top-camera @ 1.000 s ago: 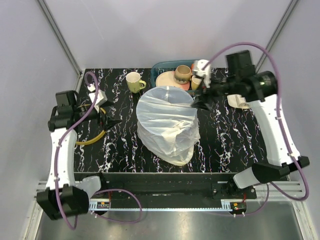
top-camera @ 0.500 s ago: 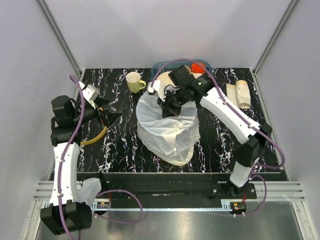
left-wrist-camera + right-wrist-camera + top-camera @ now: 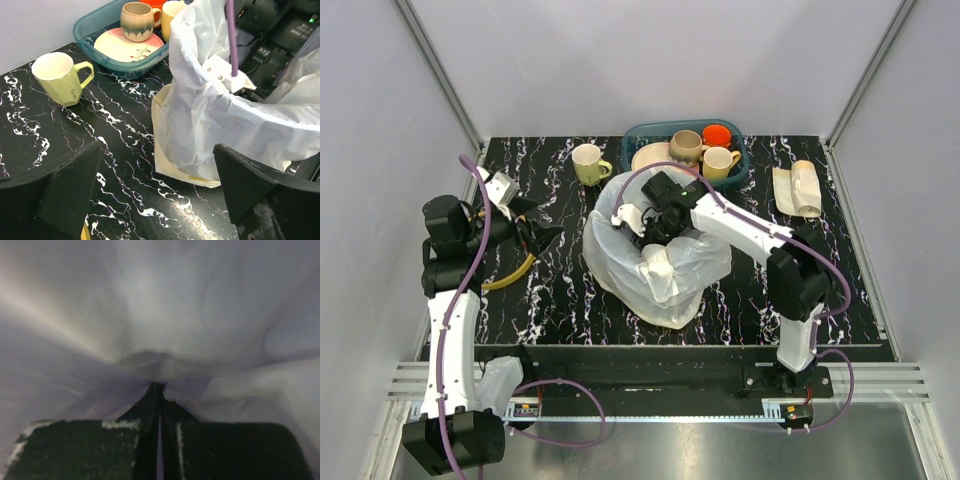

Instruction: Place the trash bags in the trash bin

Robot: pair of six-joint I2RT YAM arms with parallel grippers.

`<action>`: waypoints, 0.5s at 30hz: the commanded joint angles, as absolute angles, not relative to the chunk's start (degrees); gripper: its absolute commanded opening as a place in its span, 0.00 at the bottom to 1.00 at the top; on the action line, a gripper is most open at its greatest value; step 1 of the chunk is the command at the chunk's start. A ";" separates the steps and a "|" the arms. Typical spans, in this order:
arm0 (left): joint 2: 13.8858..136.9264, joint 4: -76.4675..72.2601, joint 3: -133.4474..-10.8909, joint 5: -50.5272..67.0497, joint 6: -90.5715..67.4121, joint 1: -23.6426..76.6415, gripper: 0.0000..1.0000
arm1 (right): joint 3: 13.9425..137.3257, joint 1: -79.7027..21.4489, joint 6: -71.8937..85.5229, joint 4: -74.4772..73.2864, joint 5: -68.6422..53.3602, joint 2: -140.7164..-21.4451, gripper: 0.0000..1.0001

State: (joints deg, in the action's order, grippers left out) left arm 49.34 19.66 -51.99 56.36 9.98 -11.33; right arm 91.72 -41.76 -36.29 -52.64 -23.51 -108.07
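A large translucent white trash bag (image 3: 665, 275) stands crumpled in the middle of the black marbled table (image 3: 560, 300). My right gripper (image 3: 650, 225) reaches into its top from the right. In the right wrist view the fingers (image 3: 150, 405) are shut, with a fold of the film (image 3: 160, 315) pinched at their tips. A small pale bundle of trash bags (image 3: 798, 188) lies at the back right. My left gripper (image 3: 538, 225) hovers open left of the sack (image 3: 215, 115), holding nothing, its fingers (image 3: 60, 190) wide apart. The trash bin stands under the large white bag.
A teal basket (image 3: 642, 133) at the back holds a plate and mugs. A yellow-green mug (image 3: 588, 163) stands left of it. The cream trash bin's edge shows under the sack. A yellow curved strip (image 3: 510, 275) lies by the left gripper.
The right arm swung from the back right over the sack, and its gripper closed on the film. The sack's top has sagged and shifted left. The left arm moved slightly.
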 commanded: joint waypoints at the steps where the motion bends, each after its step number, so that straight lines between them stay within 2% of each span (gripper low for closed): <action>1: 48.87 17.84 -52.65 55.11 9.67 -11.60 0.99 | 90.61 -42.19 -39.11 -49.40 -22.06 -111.00 0.00; 15: 50.09 18.28 -53.00 55.02 9.84 -11.60 0.99 | 90.09 -42.27 -42.54 -53.61 -19.25 -117.42 0.00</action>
State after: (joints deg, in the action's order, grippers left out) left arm 49.50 19.66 -51.99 55.46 10.02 -11.33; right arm 90.61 -41.76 -40.58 -52.07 -21.69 -117.10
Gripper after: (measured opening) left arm 0.987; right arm 0.007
